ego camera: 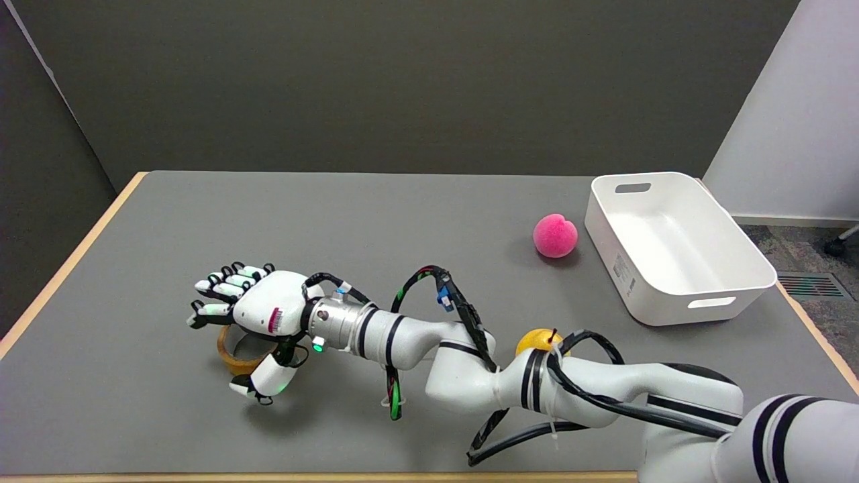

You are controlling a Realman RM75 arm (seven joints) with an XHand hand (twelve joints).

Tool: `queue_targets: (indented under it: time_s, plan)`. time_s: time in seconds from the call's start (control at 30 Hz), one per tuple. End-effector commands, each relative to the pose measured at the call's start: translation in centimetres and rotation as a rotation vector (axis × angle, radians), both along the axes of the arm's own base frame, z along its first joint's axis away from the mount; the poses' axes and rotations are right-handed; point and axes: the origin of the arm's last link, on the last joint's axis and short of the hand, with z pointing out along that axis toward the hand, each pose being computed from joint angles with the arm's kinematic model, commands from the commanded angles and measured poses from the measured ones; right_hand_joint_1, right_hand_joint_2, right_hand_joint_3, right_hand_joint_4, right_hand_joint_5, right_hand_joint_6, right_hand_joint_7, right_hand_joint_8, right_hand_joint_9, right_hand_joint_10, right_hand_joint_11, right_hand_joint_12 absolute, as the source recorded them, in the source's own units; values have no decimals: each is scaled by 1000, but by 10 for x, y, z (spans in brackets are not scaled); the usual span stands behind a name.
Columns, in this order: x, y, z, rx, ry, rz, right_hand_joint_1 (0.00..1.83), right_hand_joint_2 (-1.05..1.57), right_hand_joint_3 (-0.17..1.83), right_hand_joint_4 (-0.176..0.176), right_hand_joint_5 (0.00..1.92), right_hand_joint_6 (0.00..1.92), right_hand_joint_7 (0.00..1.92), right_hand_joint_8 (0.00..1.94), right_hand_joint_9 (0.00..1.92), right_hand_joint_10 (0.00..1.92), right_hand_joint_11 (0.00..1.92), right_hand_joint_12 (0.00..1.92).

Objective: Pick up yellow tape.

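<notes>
Tape: we see the glossy yellow tape ring [236,353] lying flat on the matte grey table [376,221], left of centre.
Hand: our right hand [249,315] hovers over it, fingers spread, gripping nothing.

Yellow tape [236,353]: roll on the grey table, left of centre, toward the near edge.
Ring of translucent amber-yellow tape with an open core through which the table surface shows. Seems to lie flat on its side. Its upper and right parts are hidden under the robot's hand; only the lower-left arc of the ring shows clearly.
</notes>
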Motion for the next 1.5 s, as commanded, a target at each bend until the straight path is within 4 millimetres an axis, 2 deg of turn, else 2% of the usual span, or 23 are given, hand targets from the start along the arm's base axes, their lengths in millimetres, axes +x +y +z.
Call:
queue_targets:
  time_s: [0.03, 0.13, 0.3, 0.5, 0.83, 0.9, 0.97, 1.07, 1.5]
  plan:
    - [0, -5, 27, -50, 32, 6, 562, 566, 935, 140, 212, 536, -1, 127, -1, 78, -1, 609]
    - [18, -6, 37, -55, 11, 42, 554, 560, 935, 139, 211, 535, -1, 130, -1, 78, -1, 606]
    - [27, -1, 47, -63, 15, 93, 549, 557, 932, 137, 210, 533, -1, 128, -1, 71, -1, 590]
    - [17, 4, 64, -90, 27, 72, 547, 556, 929, 136, 211, 531, -1, 135, -1, 70, -1, 588]
    - [-2, 14, 74, -106, 39, 29, 564, 567, 917, 143, 271, 583, 3, 173, 0, 78, -1, 584]
    - [-4, 16, 74, -106, 39, 26, 740, 524, 960, 164, 342, 729, 46, 144, 11, 36, -1, 589]
    - [-5, 16, 74, -105, 37, 25, 751, 548, 965, 175, 397, 794, 47, 196, 15, 49, -1, 586]
    - [-5, 17, 73, -103, 36, 25, 638, 624, 888, 176, 423, 989, 87, 215, -1, 199, -1, 575]
    - [0, 20, 53, -67, -10, 41, 641, 625, 892, 176, 424, 1001, 98, 220, -1, 240, -1, 587]
